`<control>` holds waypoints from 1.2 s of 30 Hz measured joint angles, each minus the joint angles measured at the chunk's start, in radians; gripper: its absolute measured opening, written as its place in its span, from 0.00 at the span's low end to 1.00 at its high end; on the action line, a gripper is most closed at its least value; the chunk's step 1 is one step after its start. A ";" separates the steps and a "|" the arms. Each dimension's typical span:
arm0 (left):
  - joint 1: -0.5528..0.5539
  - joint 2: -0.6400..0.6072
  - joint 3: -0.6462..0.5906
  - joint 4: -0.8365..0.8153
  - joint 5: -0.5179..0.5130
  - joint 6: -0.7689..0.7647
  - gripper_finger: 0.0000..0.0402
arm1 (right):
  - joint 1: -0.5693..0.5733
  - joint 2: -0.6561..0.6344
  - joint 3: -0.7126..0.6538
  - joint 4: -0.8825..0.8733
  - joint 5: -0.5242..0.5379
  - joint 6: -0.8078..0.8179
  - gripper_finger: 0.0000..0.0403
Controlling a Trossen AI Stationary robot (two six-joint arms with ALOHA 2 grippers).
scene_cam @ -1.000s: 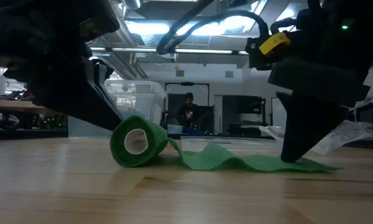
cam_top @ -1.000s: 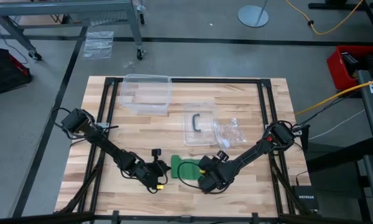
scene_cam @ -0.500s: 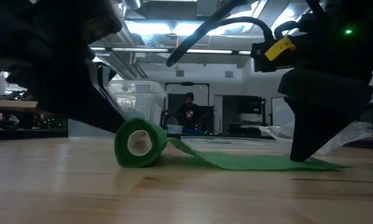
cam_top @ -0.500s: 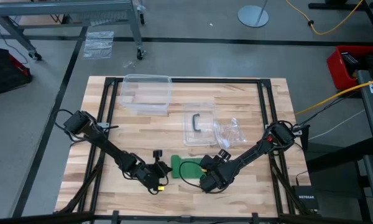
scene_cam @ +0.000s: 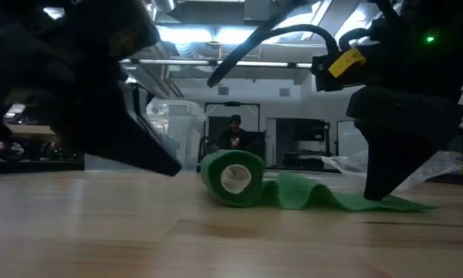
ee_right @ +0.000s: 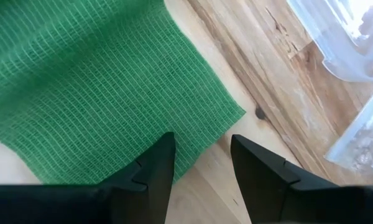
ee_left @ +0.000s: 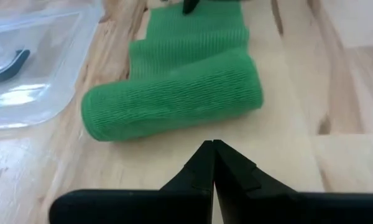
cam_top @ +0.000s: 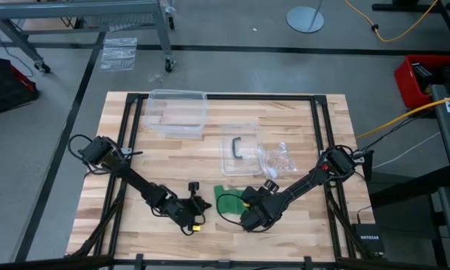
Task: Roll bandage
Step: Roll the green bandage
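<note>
- Near the front edge of the pale wooden slatted table (cam_top: 300, 135), we see the bright green soft cloth bandage (ee_left: 174, 93), partly wound into a roll, its loose strip rippled flat on the wood
- We find the left gripper (ee_left: 212, 149) just beside the roll, on the side away from the strip, its two dark fingers clenched together and holding nothing
- We see the right gripper (ee_right: 202, 146) at the strip's far end, its fingers (ee_right: 155, 165) released and spread, one tip over the cloth's corner, the other over bare wood
- Behind the bandage, we see a clear plastic lid with a dark handle (cam_top: 238, 150) and a crumpled clear plastic bag (cam_top: 277, 159)
</note>
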 joint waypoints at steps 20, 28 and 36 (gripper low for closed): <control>0.062 0.000 0.000 0.002 0.000 0.010 0.00 | 0.001 0.000 -0.001 -0.089 -0.034 0.000 0.41; 0.071 0.000 0.000 0.109 0.000 0.091 0.00 | 0.001 0.001 -0.002 -0.141 -0.045 -0.001 0.41; 0.123 -0.001 0.000 0.134 0.012 0.109 0.00 | 0.001 0.001 -0.002 -0.164 -0.057 -0.001 0.41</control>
